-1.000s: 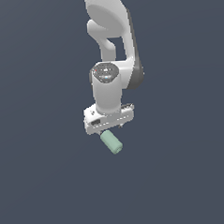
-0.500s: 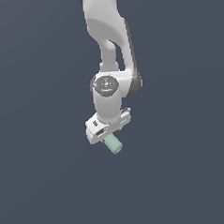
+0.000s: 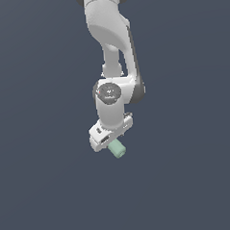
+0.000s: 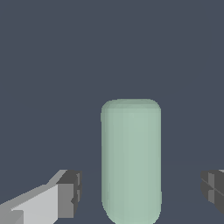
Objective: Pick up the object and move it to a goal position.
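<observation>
The object, a pale mint-green cylinder [image 3: 118, 149], lies on the dark grey floor and sticks out from under the white gripper [image 3: 110, 141] in the exterior view. In the wrist view the cylinder [image 4: 131, 162] lies lengthwise between the two fingers. My gripper [image 4: 140, 194] is open. One grey fingertip [image 4: 70, 194] and the other [image 4: 213, 190] stand on either side of the cylinder with a clear gap to each. The fingers do not touch it.
The white arm [image 3: 110, 45] comes down from the exterior view's top. A plain dark grey surface [image 3: 44, 188] lies all around, with no other objects in view.
Over the last second the hand has come down over the cylinder, so less of it shows beyond the gripper. Since half a second ago little has moved.
</observation>
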You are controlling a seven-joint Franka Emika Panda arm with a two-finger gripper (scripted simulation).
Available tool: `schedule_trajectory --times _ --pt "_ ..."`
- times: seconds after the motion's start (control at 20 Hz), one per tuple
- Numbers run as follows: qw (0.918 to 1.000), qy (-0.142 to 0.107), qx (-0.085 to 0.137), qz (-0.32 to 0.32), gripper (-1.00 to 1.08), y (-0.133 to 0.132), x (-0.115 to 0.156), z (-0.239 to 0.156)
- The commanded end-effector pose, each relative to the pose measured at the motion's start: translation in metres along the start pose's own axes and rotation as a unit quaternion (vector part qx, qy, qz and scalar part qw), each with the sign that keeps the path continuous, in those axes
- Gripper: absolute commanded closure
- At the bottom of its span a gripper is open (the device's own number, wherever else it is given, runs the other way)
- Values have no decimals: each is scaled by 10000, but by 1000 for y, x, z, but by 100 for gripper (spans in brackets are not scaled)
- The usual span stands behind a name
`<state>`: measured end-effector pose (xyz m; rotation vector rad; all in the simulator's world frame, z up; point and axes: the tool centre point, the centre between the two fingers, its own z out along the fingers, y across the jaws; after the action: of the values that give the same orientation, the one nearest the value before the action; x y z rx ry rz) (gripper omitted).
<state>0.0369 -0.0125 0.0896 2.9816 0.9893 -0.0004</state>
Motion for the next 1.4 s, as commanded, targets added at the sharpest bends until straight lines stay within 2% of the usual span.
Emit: schedule_trajectory --times 0.0,0.25,0.6,0.85,0.9,1.35 --pt "10000 0 0 -1 -92 0 0 0" --pt "10000 0 0 -6 -92 0 0 10" --pt "10000 1 0 -24 -92 -1 -1 45" --pt "10000 1 0 -24 -92 0 0 50" --pt "10000 1 0 -24 108 0 0 50" --pt "10000 1 0 -24 108 0 0 50"
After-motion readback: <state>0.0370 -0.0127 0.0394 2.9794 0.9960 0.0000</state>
